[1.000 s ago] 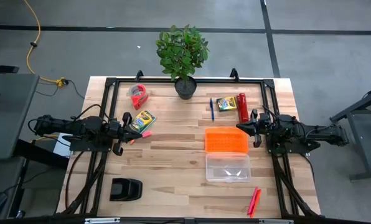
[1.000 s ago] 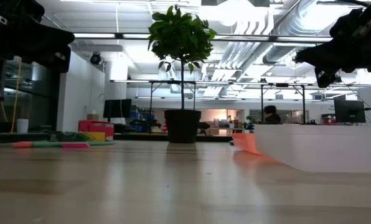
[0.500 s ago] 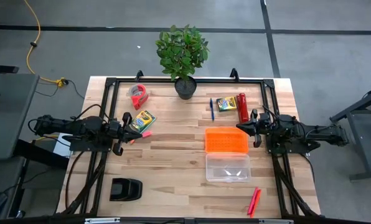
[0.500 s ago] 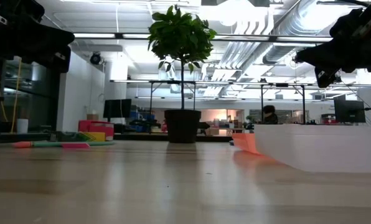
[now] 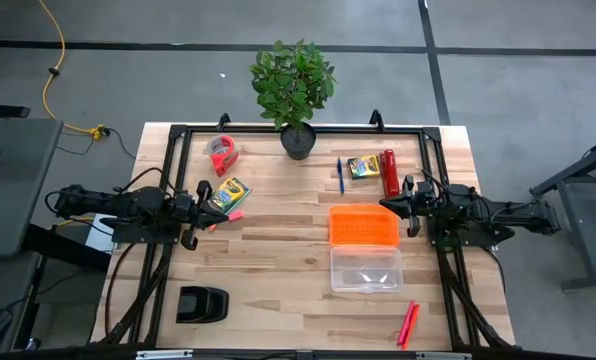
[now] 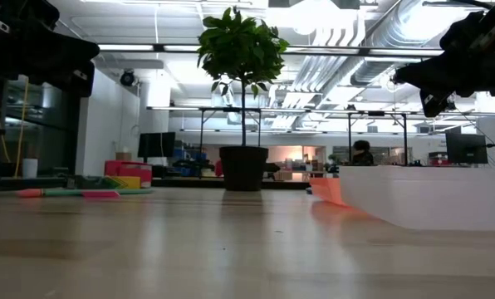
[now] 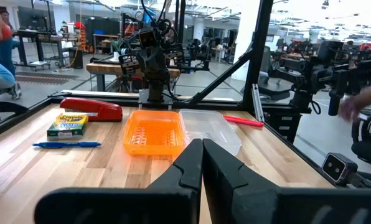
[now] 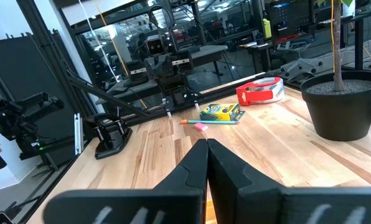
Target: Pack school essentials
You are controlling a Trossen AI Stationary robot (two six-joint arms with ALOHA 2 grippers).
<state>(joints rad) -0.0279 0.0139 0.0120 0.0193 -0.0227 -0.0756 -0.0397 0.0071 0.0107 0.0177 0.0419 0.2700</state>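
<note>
Potted plant [image 5: 293,90], red tape roll [image 5: 221,153], red stapler [image 5: 388,172]

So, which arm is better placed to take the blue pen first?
Probably the right arm. The blue pen lies on the right half of the table, nearer the right hand. The left hand waits near the other crayon box. Both hands are shut.

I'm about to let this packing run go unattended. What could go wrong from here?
1. The red stapler lies right beside one crayon box; the right end effector might grab or knock it instead.
2. The markers lie close to the table edge, so a nudge may push them off.
3. The tiny eraser beside the left end effector may slip a grasp.
</note>
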